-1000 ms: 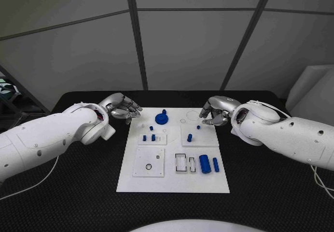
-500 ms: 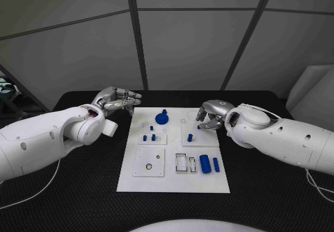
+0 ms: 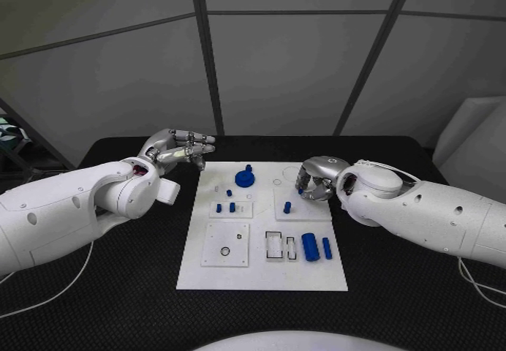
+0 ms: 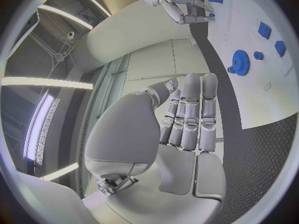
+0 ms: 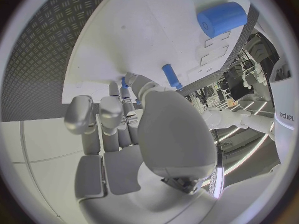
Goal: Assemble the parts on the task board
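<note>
Small peg: a short blue peg [image 3: 300, 194] is standing upright on the white task board [image 3: 264, 281], right of frame centre, long axis vertical.
Right hand: the right hand [image 3: 317, 180] is hovering directly over this peg, fingers curling down around it; I cannot tell whether they are touching it.
Nearer arm: the right, by far.
Left hand: the left hand [image 3: 178, 152] is hanging raised at upper left, off the board, fingers straight and together, holding nothing.
Materials: smooth matte plastic pieces; a toothed blue gear [image 3: 245, 178]; a fat blue cylinder [image 3: 310, 247]; a textured black table [image 3: 105, 292].
</note>
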`<state>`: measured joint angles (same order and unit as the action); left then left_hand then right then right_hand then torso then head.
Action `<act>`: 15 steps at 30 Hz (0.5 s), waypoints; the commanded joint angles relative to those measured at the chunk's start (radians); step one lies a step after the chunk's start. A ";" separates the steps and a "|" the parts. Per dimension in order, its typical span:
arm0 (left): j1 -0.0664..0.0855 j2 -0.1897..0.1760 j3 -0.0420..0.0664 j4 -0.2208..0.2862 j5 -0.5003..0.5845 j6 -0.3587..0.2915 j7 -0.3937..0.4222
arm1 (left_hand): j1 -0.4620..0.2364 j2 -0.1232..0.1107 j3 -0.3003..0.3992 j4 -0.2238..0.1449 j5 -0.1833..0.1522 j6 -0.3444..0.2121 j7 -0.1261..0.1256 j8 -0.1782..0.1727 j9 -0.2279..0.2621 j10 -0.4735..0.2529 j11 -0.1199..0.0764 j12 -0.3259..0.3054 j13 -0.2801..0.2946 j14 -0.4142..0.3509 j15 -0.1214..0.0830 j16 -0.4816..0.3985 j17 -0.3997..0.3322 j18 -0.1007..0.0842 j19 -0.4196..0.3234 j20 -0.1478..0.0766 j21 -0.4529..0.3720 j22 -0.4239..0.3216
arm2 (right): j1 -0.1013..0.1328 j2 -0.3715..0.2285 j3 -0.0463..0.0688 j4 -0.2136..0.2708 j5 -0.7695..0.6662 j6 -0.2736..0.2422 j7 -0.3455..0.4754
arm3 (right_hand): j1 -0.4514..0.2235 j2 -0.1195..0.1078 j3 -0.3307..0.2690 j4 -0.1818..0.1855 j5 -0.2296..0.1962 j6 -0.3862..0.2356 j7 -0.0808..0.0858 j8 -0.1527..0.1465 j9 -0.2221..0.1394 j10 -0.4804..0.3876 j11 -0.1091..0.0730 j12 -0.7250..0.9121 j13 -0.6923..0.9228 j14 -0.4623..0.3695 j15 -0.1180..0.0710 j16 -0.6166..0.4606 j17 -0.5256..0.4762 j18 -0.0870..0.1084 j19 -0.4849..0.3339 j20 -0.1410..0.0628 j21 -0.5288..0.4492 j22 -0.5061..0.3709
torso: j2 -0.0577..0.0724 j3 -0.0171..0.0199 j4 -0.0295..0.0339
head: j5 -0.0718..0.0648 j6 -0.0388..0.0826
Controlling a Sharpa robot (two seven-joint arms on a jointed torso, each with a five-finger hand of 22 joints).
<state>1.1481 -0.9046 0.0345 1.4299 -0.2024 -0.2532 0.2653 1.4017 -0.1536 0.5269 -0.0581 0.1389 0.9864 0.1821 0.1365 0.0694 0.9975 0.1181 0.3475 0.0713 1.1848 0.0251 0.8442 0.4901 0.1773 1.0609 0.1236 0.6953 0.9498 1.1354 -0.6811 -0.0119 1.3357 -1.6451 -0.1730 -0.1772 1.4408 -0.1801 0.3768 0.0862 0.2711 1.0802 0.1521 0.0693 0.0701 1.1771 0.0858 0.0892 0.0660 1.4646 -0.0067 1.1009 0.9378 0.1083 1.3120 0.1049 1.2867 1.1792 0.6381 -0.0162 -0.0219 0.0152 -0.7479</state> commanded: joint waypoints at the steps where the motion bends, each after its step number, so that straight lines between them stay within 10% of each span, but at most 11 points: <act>1: 0.001 0.001 0.001 0.003 0.027 0.012 0.030 | 0.002 0.010 -0.001 -0.003 0.001 0.008 0.002 0.007 0.000 0.005 -0.002 0.004 0.001 -0.005 0.000 -0.004 -0.001 0.006 -0.006 -0.003 -0.005 -0.001 | -0.002 0.004 0.000 -0.003 -0.013 0.024 -0.007 | -0.010 0.003 0.008 -0.001 0.004 0.010 0.003 0.001 0.002 0.006 0.001 0.008 0.001 0.032 0.007 0.015 0.012 -0.020 0.011 0.002 0.011 0.012 | 0.000 0.0000 0.0012 | 0.000 -0.001; 15: 0.001 0.002 0.001 0.003 0.028 0.014 0.023 | 0.001 0.014 -0.003 -0.003 0.001 0.009 0.004 0.007 -0.001 0.005 -0.002 0.006 0.000 -0.008 0.001 -0.006 -0.005 0.006 -0.009 -0.002 -0.007 -0.002 | -0.014 0.016 0.000 -0.010 -0.025 0.036 -0.027 | 0.008 0.046 0.050 -0.021 -0.050 0.066 -0.016 0.019 0.012 0.068 -0.021 0.036 0.011 0.031 -0.009 0.079 0.059 -0.035 0.051 -0.010 0.078 0.095 | 0.000 -0.0002 0.0002 | 0.003 -0.005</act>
<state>1.1481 -0.9035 0.0345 1.4314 -0.1835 -0.2499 0.2701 1.4057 -0.1496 0.5269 -0.0581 0.1389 0.9899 0.1857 0.1404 0.0695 0.9975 0.1182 0.3475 0.0712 1.1848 0.0251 0.8442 0.4860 0.1773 1.0573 0.1199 0.6914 0.9499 1.1299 -0.6682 -0.0057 1.3260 -1.6586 -0.1706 -0.1896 1.4452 -0.1464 0.4202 0.0648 0.2256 1.1391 0.1358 0.0848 0.0804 1.2386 0.0640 0.1195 0.0754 1.4670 -0.0092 1.1741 0.9956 0.0925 1.3568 0.0961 1.3585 1.2713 0.6378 -0.0162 -0.0217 0.0178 -0.7521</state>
